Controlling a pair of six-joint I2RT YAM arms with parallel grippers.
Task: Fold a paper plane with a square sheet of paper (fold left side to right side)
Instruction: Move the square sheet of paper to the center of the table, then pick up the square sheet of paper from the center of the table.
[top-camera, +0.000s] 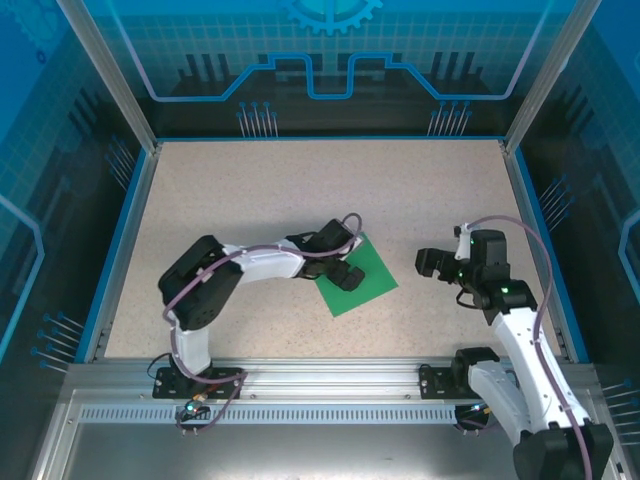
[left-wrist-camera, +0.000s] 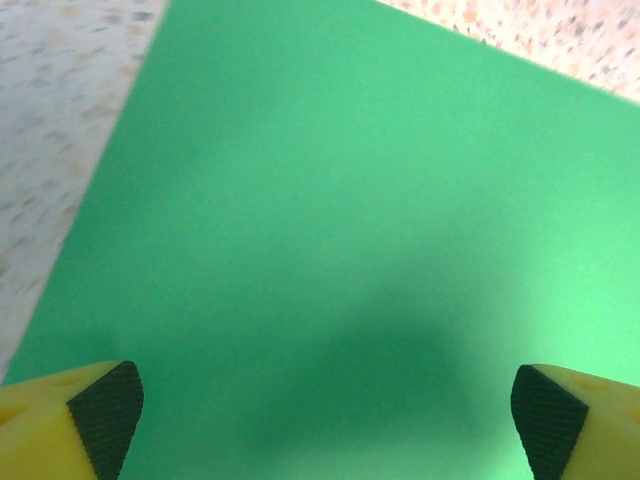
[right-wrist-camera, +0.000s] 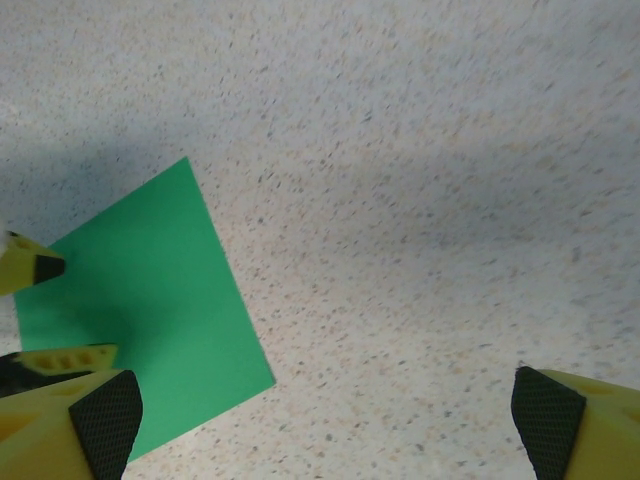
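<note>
The square sheet of paper (top-camera: 375, 276) is bright green and lies flat on the speckled table, turned diagonally, just right of centre. My left gripper (top-camera: 348, 272) hovers over the sheet's left part with its jaws wide open. In the left wrist view the sheet (left-wrist-camera: 330, 200) spreads under the left gripper (left-wrist-camera: 328, 420), nothing between its black pads (left-wrist-camera: 105, 415). My right gripper (top-camera: 428, 264) stands open over bare table to the right of the sheet. The right wrist view has the sheet (right-wrist-camera: 150, 310) at the left, apart from the right gripper (right-wrist-camera: 328, 425). No paper plane shape shows.
The beige speckled table (top-camera: 300, 190) has a blue rim and dark, blue-patterned walls on three sides. Aluminium posts (top-camera: 110, 75) stand at the back corners. The left arm's yellow fingers (right-wrist-camera: 30, 268) touch or hover at the sheet's left edge in the right wrist view.
</note>
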